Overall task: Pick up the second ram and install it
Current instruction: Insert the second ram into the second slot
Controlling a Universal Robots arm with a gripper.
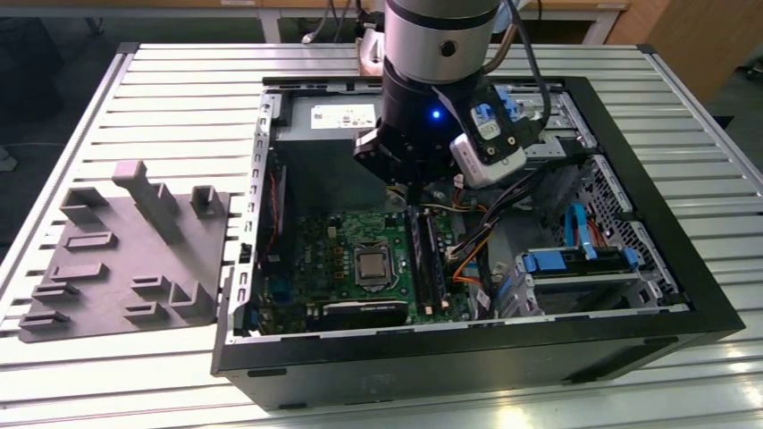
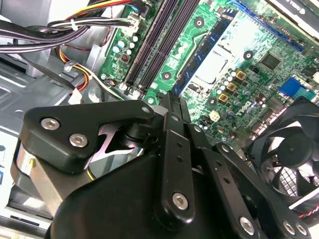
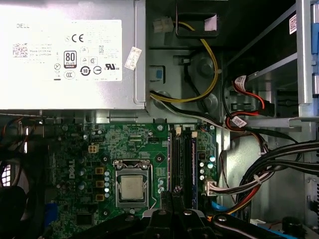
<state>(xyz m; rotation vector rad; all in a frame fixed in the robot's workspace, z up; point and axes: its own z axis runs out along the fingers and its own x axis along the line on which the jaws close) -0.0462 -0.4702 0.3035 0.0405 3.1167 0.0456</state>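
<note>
My gripper (image 1: 412, 192) hangs inside the open computer case, just above the end of the two long black memory slots (image 3: 182, 159) on the green motherboard (image 3: 99, 149). In both wrist views its black fingers (image 2: 172, 107) are drawn together on the end of a thin dark blue memory board. The fingertips (image 3: 172, 194) sit over the slot nearer the processor (image 3: 132, 186). The dark blue strip (image 3: 193, 167) is the ram in my gripper, not in the other slot.
A grey power supply (image 3: 70, 55) and bundles of cables (image 3: 259, 174) flank the slots. A fan (image 2: 291, 154) sits close to the gripper. Blue drive brackets (image 1: 573, 259) stand at the exterior view's right. A grey holder block (image 1: 125, 259) lies outside the case at its left.
</note>
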